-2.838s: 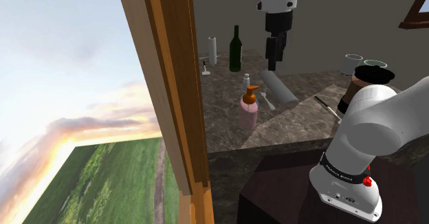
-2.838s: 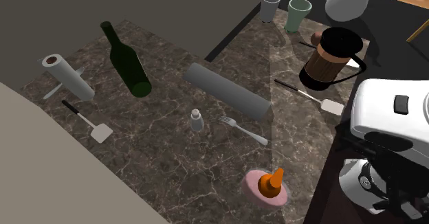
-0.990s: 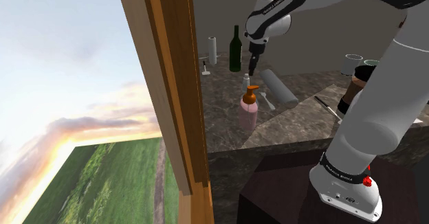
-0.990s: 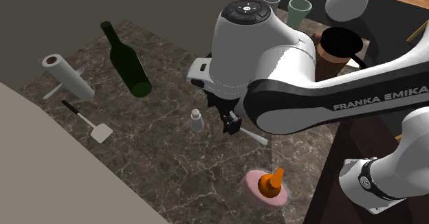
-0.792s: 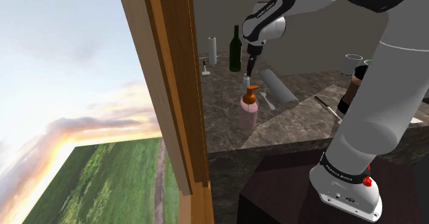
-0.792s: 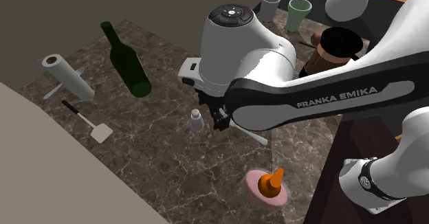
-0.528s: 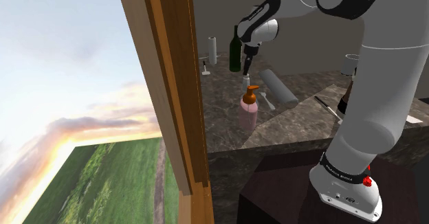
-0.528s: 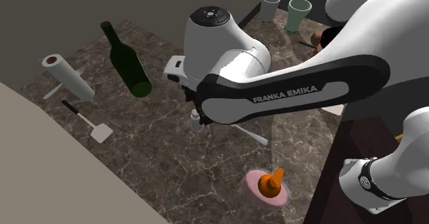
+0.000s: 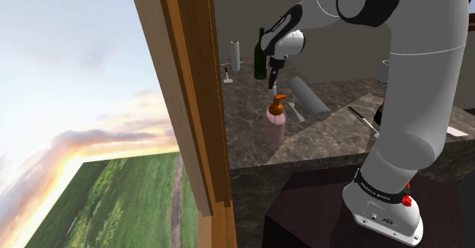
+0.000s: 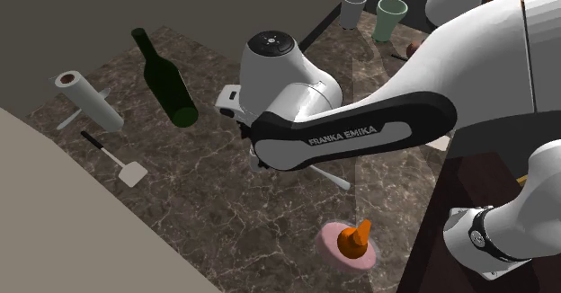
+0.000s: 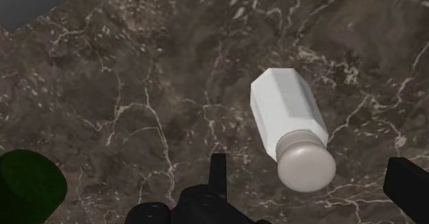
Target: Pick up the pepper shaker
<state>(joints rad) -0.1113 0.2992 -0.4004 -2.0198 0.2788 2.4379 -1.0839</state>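
Observation:
The pepper shaker is a small white faceted bottle with a rounded grey cap, standing on the dark marble counter. In the wrist view my gripper is open. Its black fingers stand either side of the shaker's cap and do not touch it. The shoulder view has the gripper pointing down just above the shaker. In the second exterior view the white hand covers the shaker.
A green wine bottle and a paper towel roll stand behind the shaker. A grey cylinder, a fork and a pink soap dispenser lie close by. A wooden frame bounds the counter on the shoulder view's left.
The arm has swung toward the second exterior view's left and come down over the shaker, which its hand now hides there. The shaker has not moved.

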